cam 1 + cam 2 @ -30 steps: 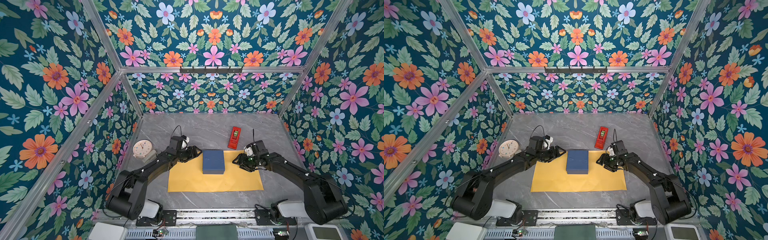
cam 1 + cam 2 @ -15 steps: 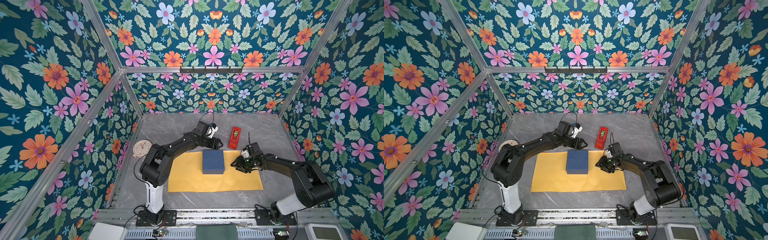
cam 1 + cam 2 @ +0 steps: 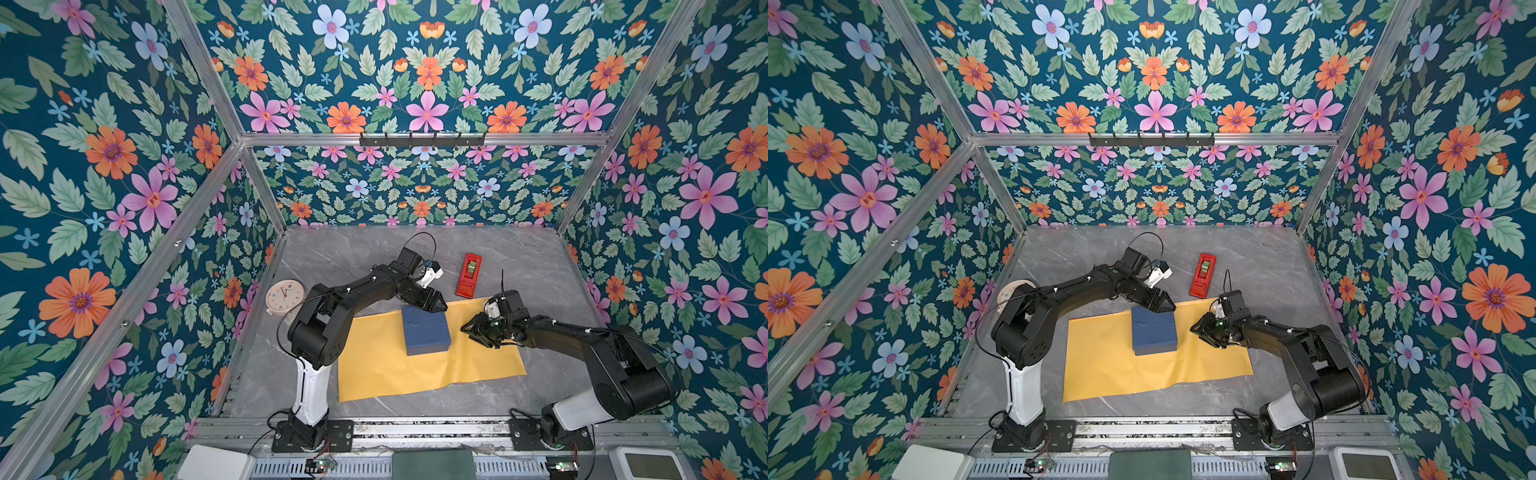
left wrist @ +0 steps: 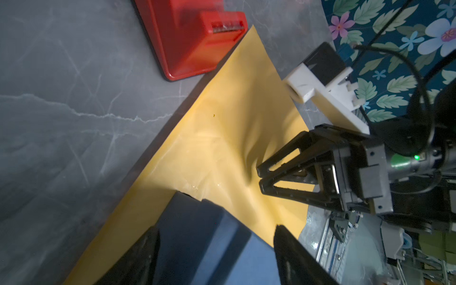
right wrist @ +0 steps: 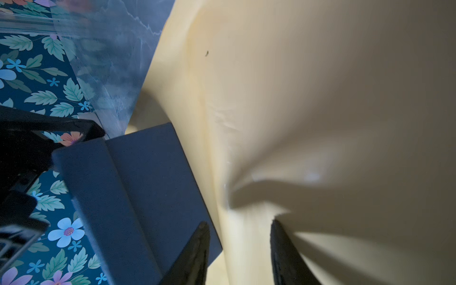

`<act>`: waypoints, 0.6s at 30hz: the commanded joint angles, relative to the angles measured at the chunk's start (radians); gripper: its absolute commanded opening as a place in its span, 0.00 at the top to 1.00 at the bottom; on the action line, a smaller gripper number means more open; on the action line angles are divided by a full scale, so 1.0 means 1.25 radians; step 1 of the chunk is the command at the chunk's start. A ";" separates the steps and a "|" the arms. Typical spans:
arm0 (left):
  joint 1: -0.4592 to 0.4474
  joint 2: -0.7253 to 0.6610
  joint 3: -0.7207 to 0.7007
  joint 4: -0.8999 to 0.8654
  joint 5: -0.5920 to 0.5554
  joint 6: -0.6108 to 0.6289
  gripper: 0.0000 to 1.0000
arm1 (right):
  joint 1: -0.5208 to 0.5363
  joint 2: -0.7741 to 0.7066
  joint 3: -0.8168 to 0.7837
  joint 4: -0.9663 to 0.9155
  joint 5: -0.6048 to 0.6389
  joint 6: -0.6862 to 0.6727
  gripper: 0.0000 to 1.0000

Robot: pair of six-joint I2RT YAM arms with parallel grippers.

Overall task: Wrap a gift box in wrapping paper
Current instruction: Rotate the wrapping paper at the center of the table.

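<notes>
The navy gift box lies on the yellow wrapping paper, which is spread flat on the grey table. My left gripper is open over the box's far right corner. In the left wrist view that corner of the box sits between the spread jaws of the left gripper. My right gripper is just right of the box, tips down on the paper. Its jaws are narrow but apart, and the paper puckers toward them.
A red tape dispenser lies just beyond the paper's far right corner. A round clock stands at the left wall, behind the left arm. Floral walls close in three sides.
My left arm swung from the box's left side round to its far right corner, jaws still wide. My right gripper stayed beside the box and narrowed its jaws onto the paper.
</notes>
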 commanded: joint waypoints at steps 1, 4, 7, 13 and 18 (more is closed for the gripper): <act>0.000 -0.004 0.001 -0.039 0.021 0.039 0.25 | 0.004 0.005 -0.011 -0.066 0.067 0.025 0.57; 0.000 0.001 0.015 -0.042 0.023 0.044 0.26 | 0.007 0.002 -0.018 -0.062 0.069 0.032 0.58; 0.003 0.001 0.034 -0.050 0.031 0.054 0.26 | 0.007 -0.009 -0.008 -0.084 0.071 0.018 0.56; 0.052 -0.027 0.047 -0.024 -0.035 -0.005 0.24 | 0.025 -0.109 0.059 -0.198 0.094 -0.073 0.48; 0.052 -0.061 0.001 0.022 -0.024 -0.054 0.24 | 0.132 -0.146 0.066 -0.282 0.079 -0.063 0.51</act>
